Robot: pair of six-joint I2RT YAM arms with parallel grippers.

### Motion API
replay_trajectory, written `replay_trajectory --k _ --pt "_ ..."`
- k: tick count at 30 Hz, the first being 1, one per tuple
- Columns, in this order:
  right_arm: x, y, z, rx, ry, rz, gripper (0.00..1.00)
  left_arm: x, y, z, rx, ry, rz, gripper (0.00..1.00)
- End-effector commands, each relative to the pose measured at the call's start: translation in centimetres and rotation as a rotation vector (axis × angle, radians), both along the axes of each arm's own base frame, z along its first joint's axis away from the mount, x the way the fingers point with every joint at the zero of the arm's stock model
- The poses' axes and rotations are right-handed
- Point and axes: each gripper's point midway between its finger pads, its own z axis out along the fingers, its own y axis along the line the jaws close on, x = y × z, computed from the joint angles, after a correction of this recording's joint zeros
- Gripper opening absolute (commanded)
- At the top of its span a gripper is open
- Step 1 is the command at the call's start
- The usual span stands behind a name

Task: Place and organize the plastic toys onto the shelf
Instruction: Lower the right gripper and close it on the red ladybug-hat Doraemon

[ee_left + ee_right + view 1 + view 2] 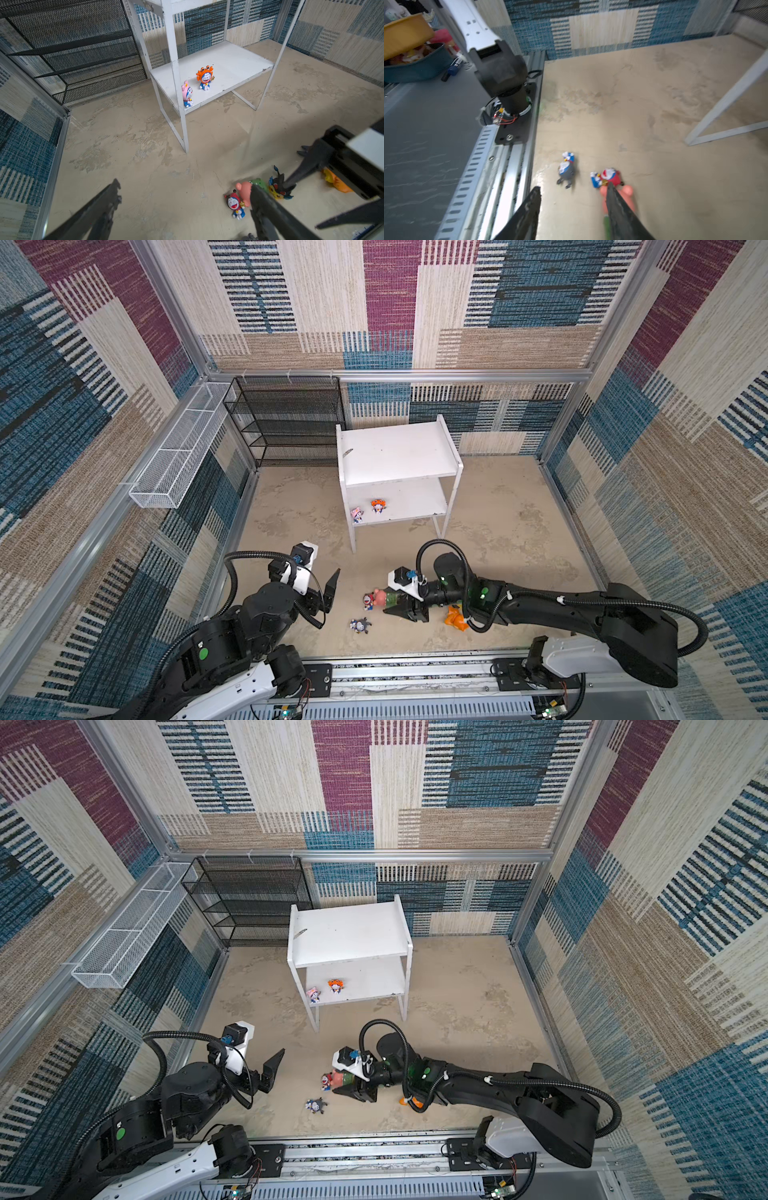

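Note:
Two tiny toys stand on the lower board of the white shelf [395,452] [232,60]: a pink-hooded one [356,514] [188,94] and an orange-hooded one [378,506] [205,78]. On the floor lie a red-hooded tiny toy [368,600] [607,175], a pink-and-green toy [380,597] [627,190], a grey tiny toy [360,625] [566,170], a black-hooded yellow toy [278,188] and an orange toy [455,616]. My right gripper [395,605] [573,187] is low at this cluster, half open and closing, with one finger over the pink-and-green toy and nothing between its jaws. My left gripper [328,593] [185,187] hovers open to the left.
A black mesh rack [286,423] stands at the back left beside the shelf. A white wire basket [178,456] hangs on the left wall. The aluminium rail [415,672] with both arm bases runs along the near edge, close to the floor toys.

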Motion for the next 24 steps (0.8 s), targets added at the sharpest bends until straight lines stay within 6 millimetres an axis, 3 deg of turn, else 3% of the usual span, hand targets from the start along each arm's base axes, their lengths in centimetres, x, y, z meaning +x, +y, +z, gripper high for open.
replay_trajectory --k 1,6,12,18,24 --pt "-1.5 0.5 -0.8 -0.016 0.101 -0.036 0.48 0.0 0.6 0.0 -0.039 -0.004 0.039 0.99" --pt "-2.5 0.9 -3.9 -0.1 0.258 -0.031 0.45 0.1 0.1 -0.3 -0.027 0.013 0.021 0.99" --pt "-2.0 2.1 -6.9 -0.174 0.335 -0.052 0.44 0.0 -0.1 -0.2 -0.028 0.016 0.011 0.99" --pt "1.0 1.9 -8.7 -0.19 0.353 -0.189 0.46 -0.1 -0.4 -0.1 -0.043 0.016 -0.008 0.99" --pt "3.9 2.3 -8.7 -0.177 0.385 -0.265 0.48 -0.2 -0.5 0.0 -0.046 0.013 -0.018 0.99"
